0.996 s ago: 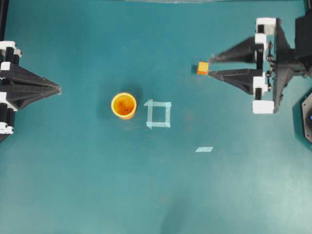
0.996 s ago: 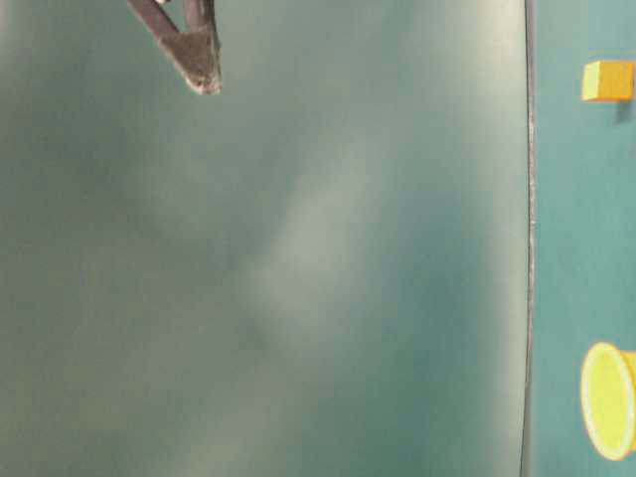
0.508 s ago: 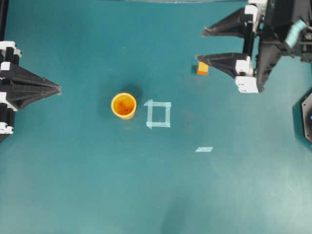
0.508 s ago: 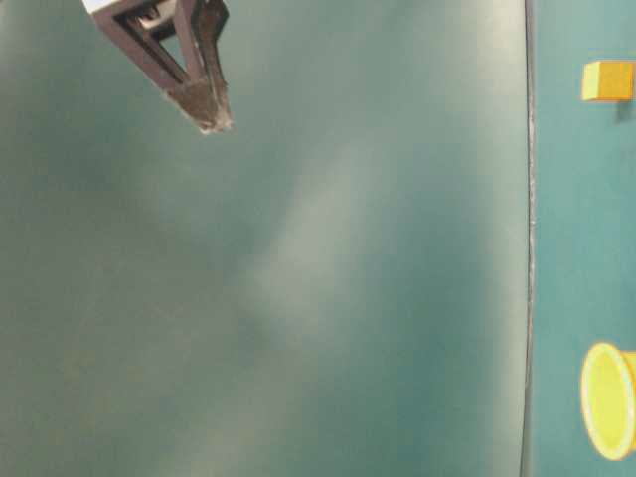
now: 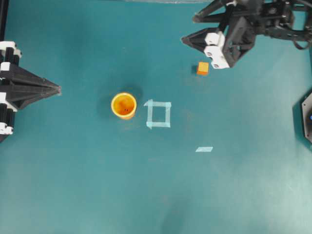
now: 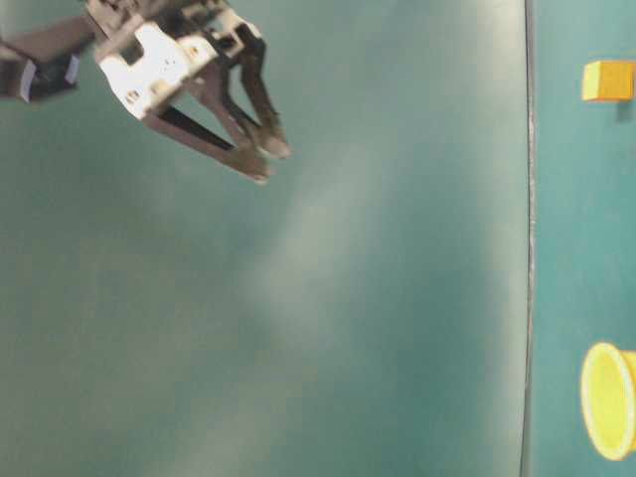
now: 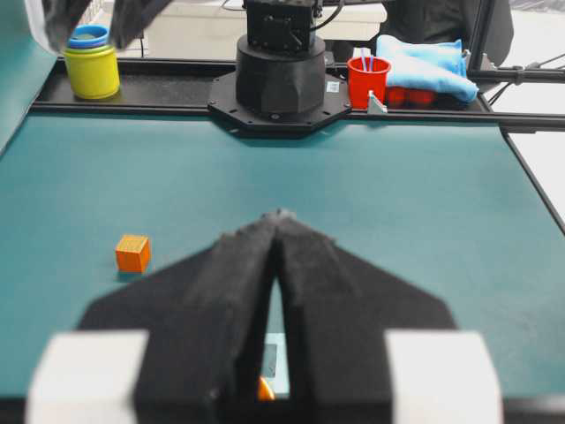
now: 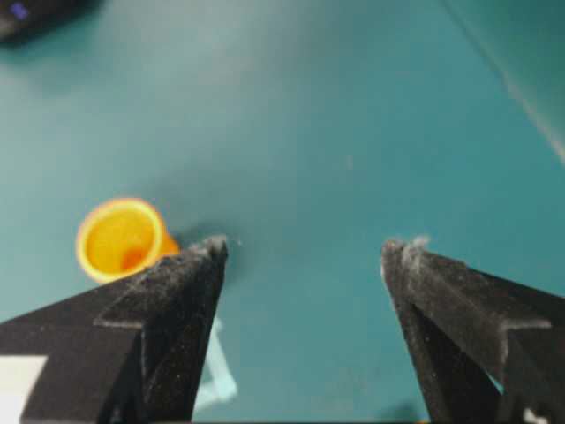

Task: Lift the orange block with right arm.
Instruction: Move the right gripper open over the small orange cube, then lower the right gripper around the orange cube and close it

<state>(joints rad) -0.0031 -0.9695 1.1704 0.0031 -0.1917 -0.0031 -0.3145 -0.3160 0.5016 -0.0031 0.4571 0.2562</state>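
Observation:
The orange block (image 5: 203, 68) (image 6: 607, 80) (image 7: 132, 253), a small cube, lies alone on the teal table. My right gripper (image 5: 189, 29) (image 6: 270, 162) (image 8: 306, 247) hangs raised above the table. In the overhead view it is up and left of the block, apart from it. Its jaws stand wide open with only bare table between them. Only an edge of the block shows in the right wrist view. At the left edge my left gripper (image 5: 58, 89) (image 7: 280, 216) rests shut, with nothing held.
A round yellow-orange cup (image 5: 124, 105) (image 6: 608, 400) (image 8: 119, 237) stands beside a pale tape square (image 5: 159, 114). A tape strip (image 5: 204, 149) lies nearer the front. Beyond the table's far edge are the right arm's black base (image 7: 281, 75), a yellow jar (image 7: 91, 62) and a red cup (image 7: 367, 81).
The right gripper has opened wider and swung away from the block toward the top of the overhead view. The block, the cup and the left arm have not moved.

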